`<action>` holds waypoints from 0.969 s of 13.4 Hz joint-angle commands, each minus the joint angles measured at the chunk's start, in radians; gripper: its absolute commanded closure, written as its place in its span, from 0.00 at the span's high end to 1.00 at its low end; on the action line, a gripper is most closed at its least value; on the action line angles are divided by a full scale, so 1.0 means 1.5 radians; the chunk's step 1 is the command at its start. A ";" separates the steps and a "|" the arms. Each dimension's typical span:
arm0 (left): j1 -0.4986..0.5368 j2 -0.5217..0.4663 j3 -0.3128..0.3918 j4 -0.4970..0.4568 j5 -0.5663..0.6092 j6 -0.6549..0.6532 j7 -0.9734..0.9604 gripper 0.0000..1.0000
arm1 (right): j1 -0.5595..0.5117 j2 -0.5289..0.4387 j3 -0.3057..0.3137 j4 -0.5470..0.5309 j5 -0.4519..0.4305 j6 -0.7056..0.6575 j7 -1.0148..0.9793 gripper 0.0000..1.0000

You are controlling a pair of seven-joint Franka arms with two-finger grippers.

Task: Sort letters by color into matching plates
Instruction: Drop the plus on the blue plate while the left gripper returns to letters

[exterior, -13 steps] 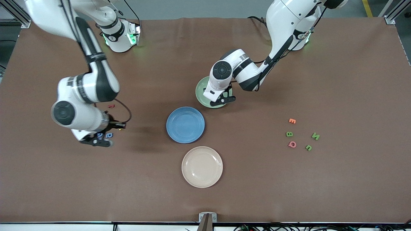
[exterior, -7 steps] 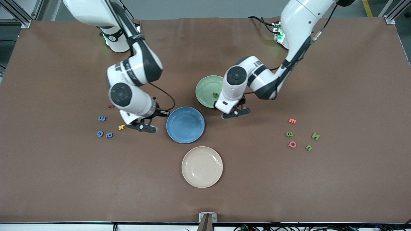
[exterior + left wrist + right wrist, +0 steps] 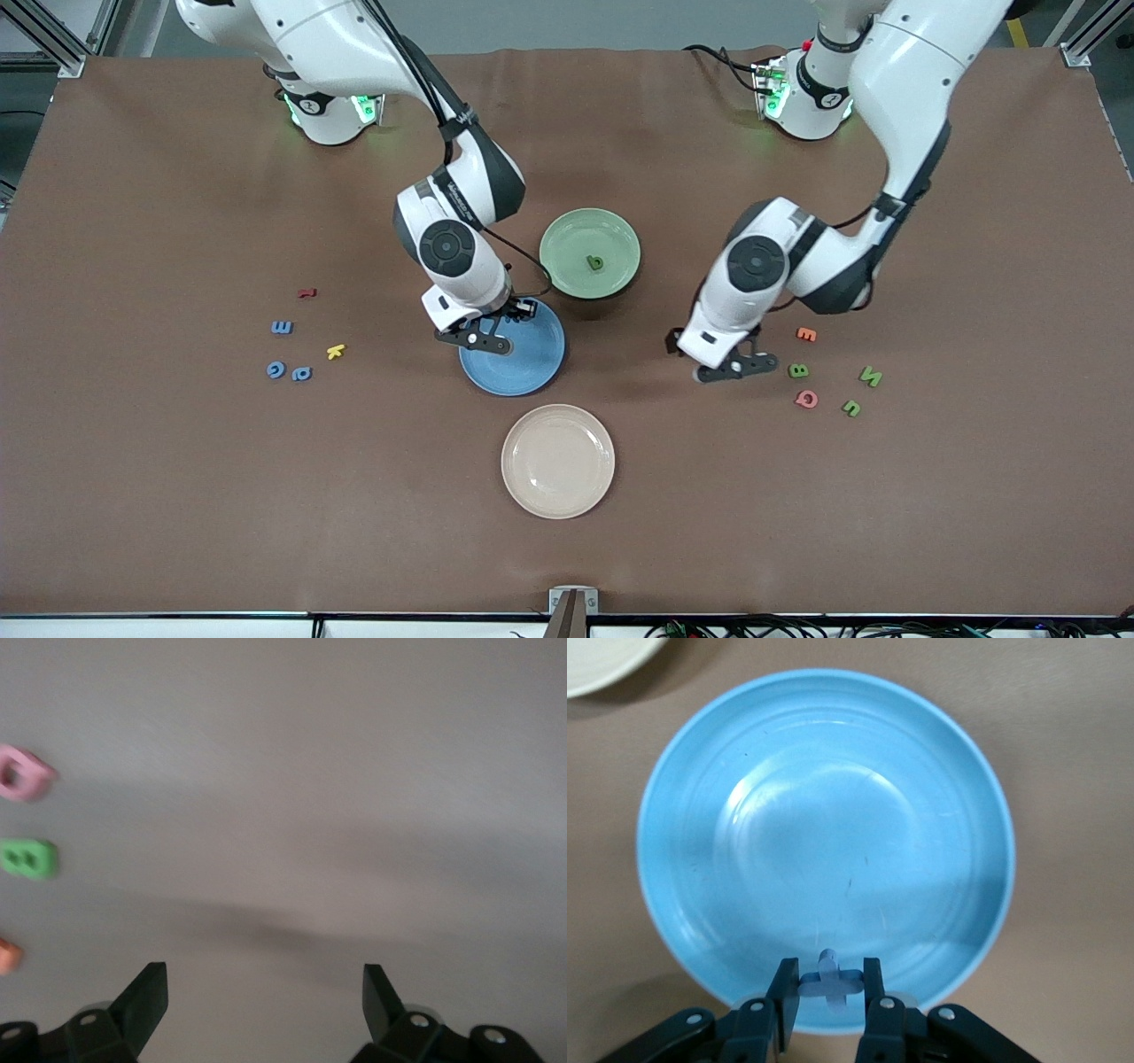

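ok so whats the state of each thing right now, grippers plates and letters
right gripper: shut on blue plus piece, over blue plate
left gripper: open, empty, over bare table beside green B
blue plate: empty
green plate: holds one green letter
beige plate: empty

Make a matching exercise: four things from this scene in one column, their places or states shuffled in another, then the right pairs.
Things:
1. right hand
2. left hand
3. green plate
4. cream plate

Places or states:
A. holds one green letter
B. open, over bare table beside the green B
C. nearest the front camera, with nothing in it
D. shut on a blue plus-shaped piece over the blue plate

Pairs: 1-D, 2-B, 3-A, 4-C
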 commanded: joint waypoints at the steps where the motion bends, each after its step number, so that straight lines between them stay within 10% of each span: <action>1: 0.055 -0.017 -0.006 -0.018 0.021 -0.006 0.047 0.94 | 0.013 0.024 -0.009 0.014 0.012 0.020 0.005 0.18; 13: 0.174 0.003 -0.005 -0.090 0.022 0.075 0.176 0.76 | 0.023 0.028 -0.009 0.013 0.012 0.020 0.005 0.25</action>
